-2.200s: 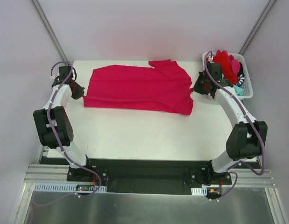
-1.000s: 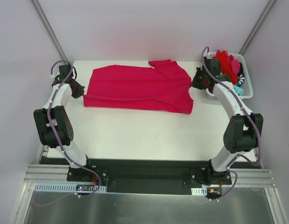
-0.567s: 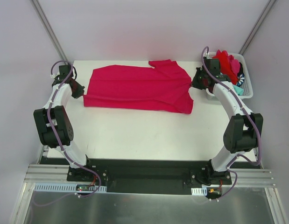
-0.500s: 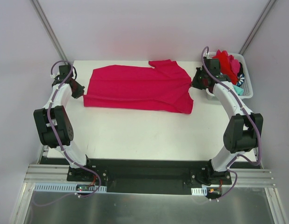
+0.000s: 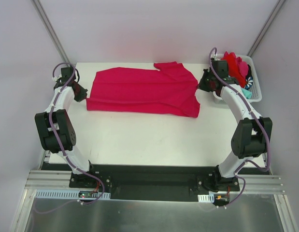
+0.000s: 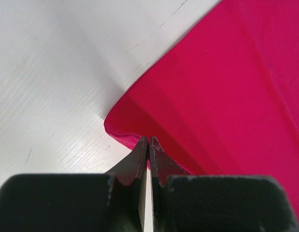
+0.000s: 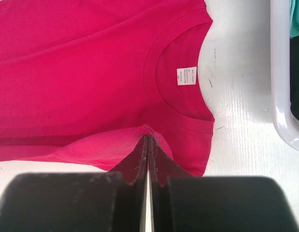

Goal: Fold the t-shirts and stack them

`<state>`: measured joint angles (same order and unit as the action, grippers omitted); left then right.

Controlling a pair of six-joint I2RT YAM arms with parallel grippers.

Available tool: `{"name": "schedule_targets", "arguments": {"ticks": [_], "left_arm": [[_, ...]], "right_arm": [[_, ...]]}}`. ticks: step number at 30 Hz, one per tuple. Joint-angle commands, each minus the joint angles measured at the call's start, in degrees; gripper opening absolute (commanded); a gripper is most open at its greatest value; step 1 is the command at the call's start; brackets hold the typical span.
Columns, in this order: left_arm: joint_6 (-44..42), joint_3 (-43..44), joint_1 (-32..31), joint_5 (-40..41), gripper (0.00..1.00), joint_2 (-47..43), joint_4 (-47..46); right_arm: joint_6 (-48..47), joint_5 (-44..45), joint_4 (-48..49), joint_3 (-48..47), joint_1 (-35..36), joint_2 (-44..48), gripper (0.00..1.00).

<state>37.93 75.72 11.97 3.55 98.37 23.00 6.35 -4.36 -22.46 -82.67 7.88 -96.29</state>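
The magenta t-shirt lies spread on the far half of the white desk, its near side lifted by the grippers. Its long axis runs left to right, with the hem at the left and the collar at the right, towards the basket. One sleeve juts out at the far right corner. The right wrist view shows the neckline facing up with a small white label inside it. The right gripper sits at the shirt's right edge just below the collar. Its jaws are pressed together on a small peak of pink cloth that rises to the tips. The left gripper is at the near-left hem corner with its jaws likewise closed. They seem to nip the edge of the hem, though the cloth between them is hard to make out. Just right of the shirt, at the desk's far right corner, stands the white basket. It is heaped with a red t-shirt, a teal t-shirt and a striped one that is mostly covered. The right arm crosses in front of the basket's left side and hides that rim from above. Compared with two seconds ago, the right gripper has moved slightly farther back at the shirt's edge. The cloth's near-right corner has drawn in slightly, and the left arm is unchanged.
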Motion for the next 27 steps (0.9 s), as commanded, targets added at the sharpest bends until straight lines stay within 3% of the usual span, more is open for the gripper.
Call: {"name": "schedule_targets", "arguments": {"ticks": [1, 27], "left_arm": [[0.2, 2.0, -0.3, 1.4, 0.0, 0.7, 0.0], [1.4, 1.7, -0.3, 0.5, 0.0, 1.3, 0.4]], "right_arm": [[0.2, 0.4, 2.4, -1.5, -0.8, -0.6, 0.0], [0.7, 0.5, 3.7, 1.3, -1.6, 0.6, 0.0]]}}
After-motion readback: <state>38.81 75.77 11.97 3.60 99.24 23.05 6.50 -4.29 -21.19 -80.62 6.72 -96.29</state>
